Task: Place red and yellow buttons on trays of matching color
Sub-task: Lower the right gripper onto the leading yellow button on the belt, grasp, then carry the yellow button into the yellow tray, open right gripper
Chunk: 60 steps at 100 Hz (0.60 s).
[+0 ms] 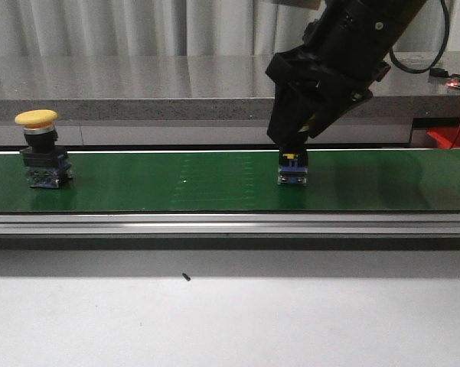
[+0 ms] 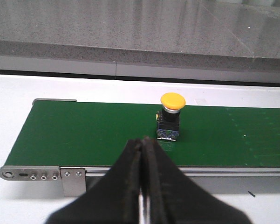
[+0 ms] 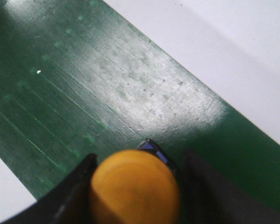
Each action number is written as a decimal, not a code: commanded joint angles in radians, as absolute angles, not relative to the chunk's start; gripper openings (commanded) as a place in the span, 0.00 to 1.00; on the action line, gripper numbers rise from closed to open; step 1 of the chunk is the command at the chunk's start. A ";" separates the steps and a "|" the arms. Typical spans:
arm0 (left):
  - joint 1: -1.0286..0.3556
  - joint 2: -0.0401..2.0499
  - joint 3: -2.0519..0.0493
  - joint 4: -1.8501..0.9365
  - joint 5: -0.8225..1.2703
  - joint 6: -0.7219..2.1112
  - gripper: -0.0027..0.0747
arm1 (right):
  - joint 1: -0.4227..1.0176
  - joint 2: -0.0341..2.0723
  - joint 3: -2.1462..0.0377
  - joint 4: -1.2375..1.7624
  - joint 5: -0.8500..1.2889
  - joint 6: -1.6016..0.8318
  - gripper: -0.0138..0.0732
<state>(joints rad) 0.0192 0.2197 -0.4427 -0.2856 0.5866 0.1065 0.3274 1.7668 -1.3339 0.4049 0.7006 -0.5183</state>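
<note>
A yellow button (image 1: 37, 118) on a black and blue base stands on the green belt (image 1: 176, 183) at the far left; it also shows as the yellow button (image 2: 171, 101) in the left wrist view. My left gripper (image 2: 143, 140) is shut on nothing, short of it over the belt's near edge. A second yellow button (image 3: 134, 186) stands on the belt right of centre, its base (image 1: 293, 168) showing under my right gripper (image 1: 295, 149). Those fingers stand open on either side of its cap, with a thin gap at one finger. The red button is out of view.
A grey counter (image 1: 138, 84) runs behind the belt. The belt's metal rail (image 1: 214, 223) lies in front, with white table (image 1: 230, 321) before it. A red shape (image 1: 450, 138) shows at the far right behind the belt; what it is I cannot tell. A cable (image 1: 436, 61) hangs there.
</note>
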 commanded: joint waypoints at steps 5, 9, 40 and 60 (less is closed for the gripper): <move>0.010 0.227 -0.468 -0.306 0.511 0.097 0.01 | 0.327 1.723 -1.368 0.415 0.682 -0.516 0.38; 0.010 0.227 -0.468 -0.306 0.511 0.097 0.01 | 0.327 1.722 -1.368 0.415 0.694 -0.516 0.35; 0.010 0.227 -0.468 -0.306 0.511 0.097 0.01 | 0.250 1.609 -1.368 0.367 0.803 -0.420 0.35; 0.010 0.227 -0.468 -0.306 0.511 0.097 0.01 | 0.055 1.456 -1.368 0.327 0.898 -0.342 0.35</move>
<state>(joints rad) 0.0192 0.2197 -0.4427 -0.2856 0.5866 0.1065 0.1364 1.5557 -1.3360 0.3293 0.8858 -0.3663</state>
